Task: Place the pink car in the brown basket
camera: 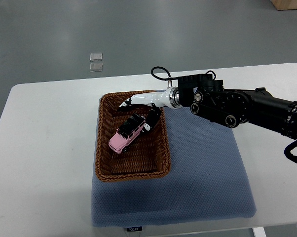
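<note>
**Car in basket, robot hand over it**

Top view. Pink car (pixel 125 136) lying inside the brown basket (pixel 105 148), tilted diagonally, black roof rack toward the upper right, nose toward the lower left. Sitting on the woven floor, roughly mid-basket, clear of the near wall.

Right robot hand (pixel 144 109) reaching in from the right edge on a black arm (pixel 247 107), white shell over the basket's far rim. Fingers loosely spread, pointing left and down; dark fingertips (pixel 148 124) right at the car's rear end. Touching or just beside the roof rack: cannot tell. No closed grasp visible around the car.

Basket resting on the left part of a blue-grey mat (pixel 207 173), left side just within the mat's edge. Mat covering the surface's near middle.

Black cable loop (pixel 160 73) arching above the wrist. Two small clear squares (pixel 95 61) on the grey floor beyond the surface's far edge.
</note>
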Controlling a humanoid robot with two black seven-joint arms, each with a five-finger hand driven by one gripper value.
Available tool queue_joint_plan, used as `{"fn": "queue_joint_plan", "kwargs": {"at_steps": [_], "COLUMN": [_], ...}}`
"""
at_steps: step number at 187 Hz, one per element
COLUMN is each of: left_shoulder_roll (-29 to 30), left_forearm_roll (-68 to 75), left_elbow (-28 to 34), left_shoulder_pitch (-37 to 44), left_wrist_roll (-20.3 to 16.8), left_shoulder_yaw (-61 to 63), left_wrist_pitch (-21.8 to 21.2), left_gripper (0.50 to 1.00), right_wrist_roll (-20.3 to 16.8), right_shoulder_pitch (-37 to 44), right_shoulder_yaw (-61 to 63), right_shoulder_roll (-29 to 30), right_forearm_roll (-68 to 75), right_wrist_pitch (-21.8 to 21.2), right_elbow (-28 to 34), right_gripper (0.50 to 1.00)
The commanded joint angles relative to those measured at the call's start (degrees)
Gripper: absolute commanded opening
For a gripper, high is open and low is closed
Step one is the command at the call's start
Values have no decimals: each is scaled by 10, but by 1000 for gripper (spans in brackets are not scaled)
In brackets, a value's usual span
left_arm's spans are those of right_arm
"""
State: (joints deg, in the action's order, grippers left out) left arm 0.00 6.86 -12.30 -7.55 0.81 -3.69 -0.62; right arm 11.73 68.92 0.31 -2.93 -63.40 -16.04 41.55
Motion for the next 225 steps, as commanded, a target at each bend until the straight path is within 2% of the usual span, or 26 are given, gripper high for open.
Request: {"fn": "queue_joint_plan", "kwargs": {"at_steps": [1,29,48,76,105,157,225], "left_shoulder_roll": [0,0,0,0,0,0,0], "left_forearm_roll": [0,0,0,0,0,0,0], "left_elbow": [0,0,0,-3,-4,-4,-4], "left_shoulder_pitch": [0,0,0,1,0,1,0], "left_wrist_roll": [0,0,0,1,1,1,1], "left_shoulder_yaw": [1,1,0,1,3,3,3], "left_wrist_pitch": [0,0,0,0,0,0,0], "left_gripper": [1000,1000,1000,1000,1000,1000,1000], "right_wrist_roll": [1,1,2,3,40,59,61], "right_shoulder_pitch": [1,-17,-77,-169,-251,-324,-344], "right_shoulder_yaw": [21,144,259,438,573,595,595], "right_shoulder_roll": [-5,-31,-59,-59,-46,-29,-30], "right_forearm_roll": [1,11,75,195,338,574,596], "right_wrist_pitch": [11,15,15,17,15,12,7], "right_elbow": [-1,-2,-2,6,6,-2,-16], "right_gripper": [895,895,895,895,895,903,911]}}
